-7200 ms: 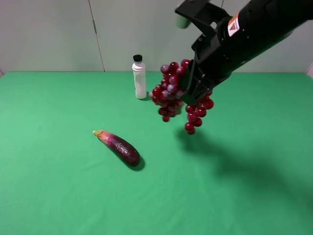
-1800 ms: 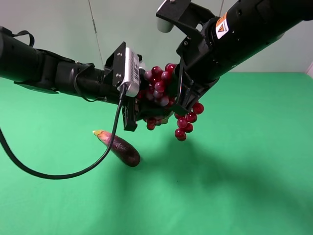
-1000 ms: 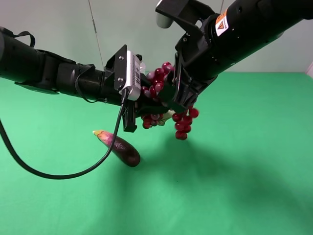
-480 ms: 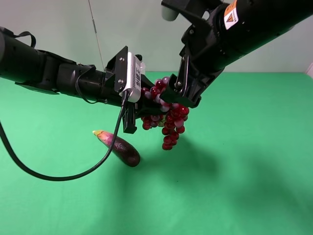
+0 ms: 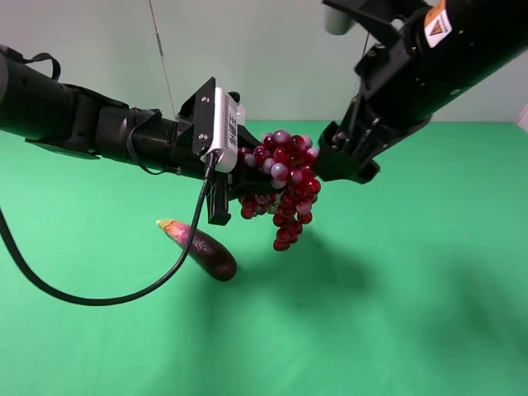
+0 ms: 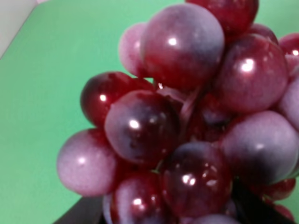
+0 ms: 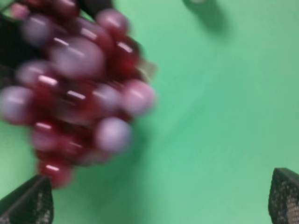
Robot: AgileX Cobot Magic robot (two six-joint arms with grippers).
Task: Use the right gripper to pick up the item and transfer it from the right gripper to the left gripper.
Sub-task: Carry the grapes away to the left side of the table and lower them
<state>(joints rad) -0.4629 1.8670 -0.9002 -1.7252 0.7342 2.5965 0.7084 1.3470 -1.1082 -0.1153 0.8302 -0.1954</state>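
A green cloth-covered counter (image 5: 412, 330) fills most of the high view, smooth and bare towards the near edge. A pale panelled wall (image 5: 264, 49) stands behind it. Soft shadows lie on the cloth under the arms.

The bunch of grapes (image 5: 285, 186) hangs in the air above the middle of the counter, well clear of the cloth. Its long axis runs close to upright, with the broad end up at the left tool (image 5: 247, 183) and the narrow tip pointing down at the counter. An eggplant (image 5: 202, 250) lies on the cloth below and to the left of it (slanted, pale stem end away from the bunch).

The left tool reaches in from the left with a white box and a looping black cable near its tip. It is pressed together on the upper part of the bunch, which dangles from it. In the left wrist view the grapes (image 6: 187, 116) crowd the picture, with a dark finger (image 6: 84, 214) just showing beneath them.

The right tool (image 5: 342, 161) sits just beside the bunch on its right, spread wide. The right wrist view shows its two fingertips (image 7: 28, 200) far apart with only green cloth between them and the grapes (image 7: 74, 93) blurred off to one side.

The grapes are glossy, mostly dark red, with some paler purple ones (those look a little frosted), each catching a bright highlight.
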